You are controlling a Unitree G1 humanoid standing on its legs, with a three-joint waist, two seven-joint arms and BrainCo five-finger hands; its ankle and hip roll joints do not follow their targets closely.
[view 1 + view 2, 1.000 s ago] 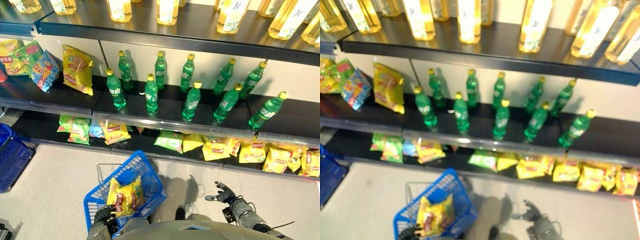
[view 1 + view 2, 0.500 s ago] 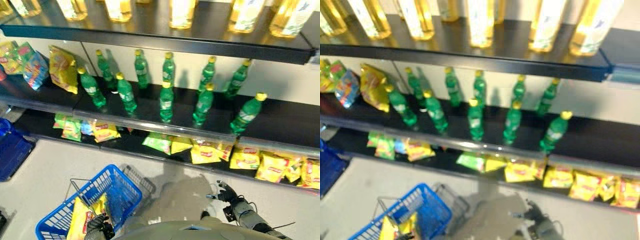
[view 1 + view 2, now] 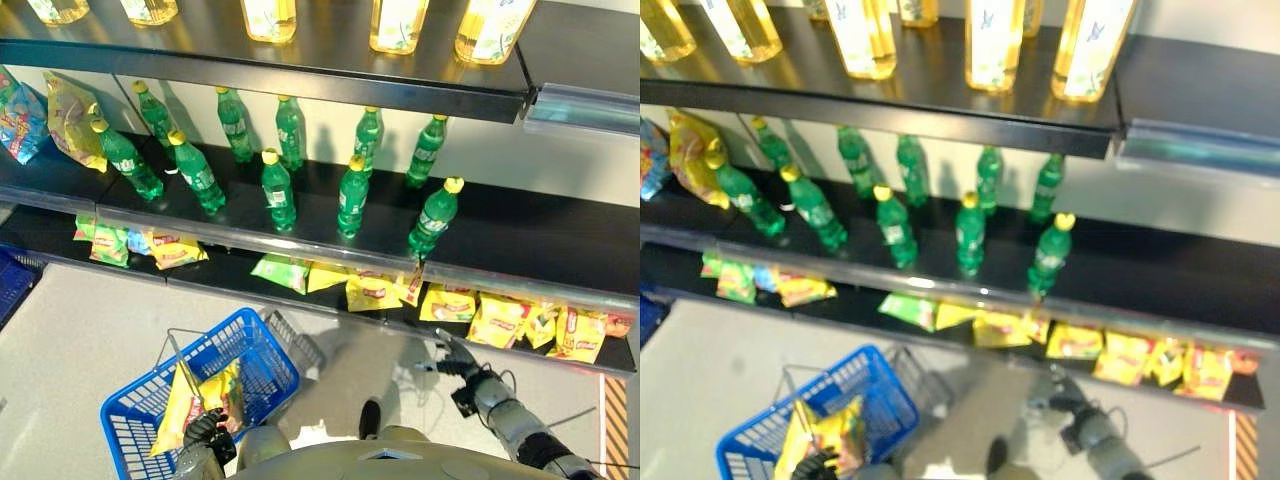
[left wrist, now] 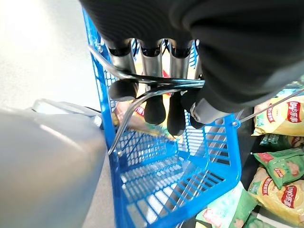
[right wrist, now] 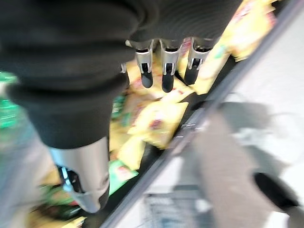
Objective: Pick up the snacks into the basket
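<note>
My left hand (image 3: 205, 430) hangs low at the left, fingers (image 4: 156, 102) curled round the wire handle (image 4: 142, 78) of the blue basket (image 3: 172, 362). Yellow snack bags (image 3: 185, 400) stand inside it. The right hand (image 3: 455, 360) is open above the floor, just in front of the bottom shelf and touching nothing. Past its straight fingers (image 5: 164, 71) lie yellow snack bags (image 5: 156, 118) on that shelf. More yellow bags (image 3: 372, 293) and a green one (image 3: 280, 270) line the bottom shelf.
Green bottles (image 3: 277, 190) stand on the middle shelf, and bottles of yellow liquid (image 3: 398, 22) on the top one. Snack bags (image 3: 70, 105) lean at the middle shelf's far left. Another blue basket (image 3: 10, 285) sits at the left edge. Striped floor tape (image 3: 610, 420) runs at the right.
The camera has moved right along the shelves, so everything sits further left. The basket stays in my left hand; the open right hand is slightly nearer the bottom shelf.
</note>
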